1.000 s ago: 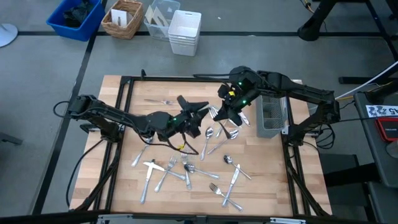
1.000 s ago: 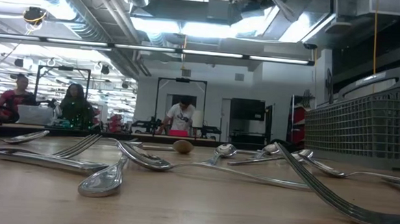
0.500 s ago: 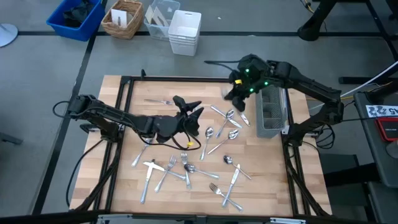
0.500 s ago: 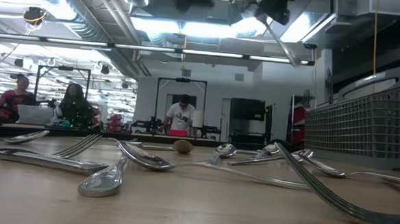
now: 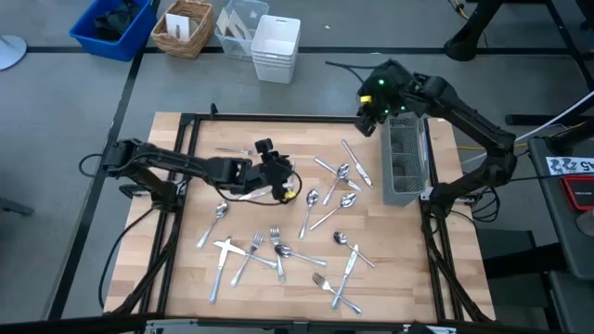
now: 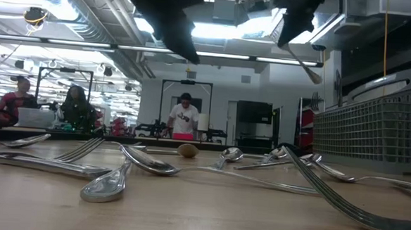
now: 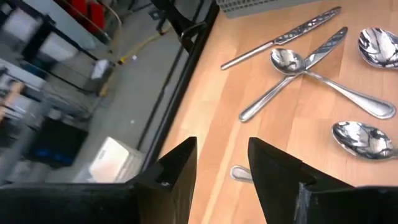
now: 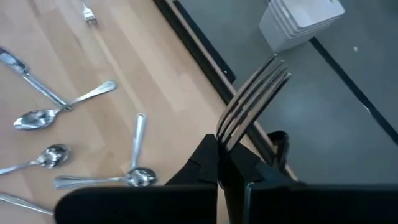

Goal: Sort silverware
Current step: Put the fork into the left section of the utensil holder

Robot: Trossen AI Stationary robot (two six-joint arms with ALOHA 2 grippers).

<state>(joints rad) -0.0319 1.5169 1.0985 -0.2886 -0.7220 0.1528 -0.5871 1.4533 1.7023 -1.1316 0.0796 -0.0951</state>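
Right gripper (image 5: pixel 369 109) now over the far end of the wire-mesh caddy (image 5: pixel 405 167), moved sideways from the spoon cluster beside the caddy a second ago. Fingers pinched together on a fork (image 8: pixel 252 101), tines pointing away from the wrist (handle end hidden between the pads). Same fork seen in the low view as a slim bar slanting down from the gripper (image 6: pixel 300 20).

Left gripper (image 5: pixel 276 173) pulled back toward its own side, farther from the caddy than before. Fingers (image 7: pixel 177 171) standing apart, nothing between them, bare wood below.

Caddy at the table's right edge; contents not discernible through the mesh.

Beyond the far table edge, away from the caddy: white bin (image 5: pixel 276 48), clear tub (image 5: pixel 239 26), wicker basket (image 5: pixel 183 27) with pale paper inside, blue bin (image 5: pixel 113 27) holding dark items.

Remaining silverware (image 5: pixel 278 251) scattered on the wooden table (image 5: pixel 408 269): spoons and a knife just beside the caddy, forks and knives farther off toward the near edge.
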